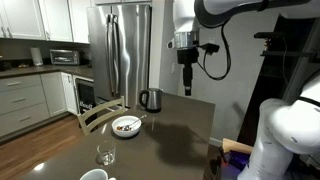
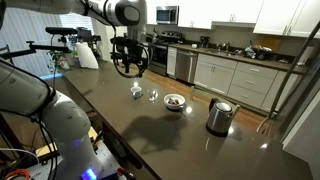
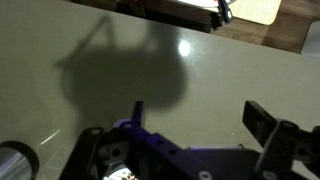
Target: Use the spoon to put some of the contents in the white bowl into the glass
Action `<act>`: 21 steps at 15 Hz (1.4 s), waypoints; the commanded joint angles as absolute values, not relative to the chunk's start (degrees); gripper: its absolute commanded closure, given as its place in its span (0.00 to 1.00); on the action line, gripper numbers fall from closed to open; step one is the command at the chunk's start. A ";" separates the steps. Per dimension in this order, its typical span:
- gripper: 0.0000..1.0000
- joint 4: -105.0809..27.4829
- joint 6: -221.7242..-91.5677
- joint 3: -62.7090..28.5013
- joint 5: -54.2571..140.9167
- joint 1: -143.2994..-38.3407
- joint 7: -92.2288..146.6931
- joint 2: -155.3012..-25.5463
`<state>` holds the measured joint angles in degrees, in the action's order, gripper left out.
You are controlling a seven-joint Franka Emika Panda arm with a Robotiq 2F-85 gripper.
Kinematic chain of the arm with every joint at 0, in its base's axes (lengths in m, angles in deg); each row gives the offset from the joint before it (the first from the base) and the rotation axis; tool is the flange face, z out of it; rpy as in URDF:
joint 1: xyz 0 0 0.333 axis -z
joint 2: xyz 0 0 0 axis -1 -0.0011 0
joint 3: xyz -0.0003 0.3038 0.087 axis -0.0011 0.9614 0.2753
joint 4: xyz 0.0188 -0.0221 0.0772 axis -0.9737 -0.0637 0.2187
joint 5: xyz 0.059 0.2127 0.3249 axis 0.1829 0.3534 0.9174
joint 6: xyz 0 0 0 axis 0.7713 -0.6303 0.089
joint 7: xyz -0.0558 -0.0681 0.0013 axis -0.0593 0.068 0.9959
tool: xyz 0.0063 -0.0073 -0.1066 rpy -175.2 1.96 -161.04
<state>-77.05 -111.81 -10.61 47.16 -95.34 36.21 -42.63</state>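
Observation:
The white bowl (image 1: pixel 126 125) with dark bits inside sits on the dark table; it also shows in an exterior view (image 2: pixel 175 101). The spoon (image 1: pixel 138 120) rests in the bowl with its handle sticking out to the right. The clear glass (image 1: pixel 105 155) stands nearer the table's front edge and also shows in an exterior view (image 2: pixel 153 96). My gripper (image 1: pixel 187 82) hangs high above the table, well apart from the bowl and glass, and is also in an exterior view (image 2: pixel 132 62). In the wrist view its fingers (image 3: pixel 200 115) are spread apart and empty over bare tabletop.
A steel kettle with a black handle (image 1: pixel 150 99) stands at the back of the table, also in an exterior view (image 2: pixel 219 116). A plain white cup (image 1: pixel 93 175) sits at the front edge. A wooden chair (image 1: pixel 98 115) stands beside the table.

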 commanded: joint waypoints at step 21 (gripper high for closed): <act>0.00 -70.90 -115.37 -7.73 48.73 -93.84 24.32 -50.20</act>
<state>-75.31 -113.94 -9.60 47.42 -95.27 31.00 -45.03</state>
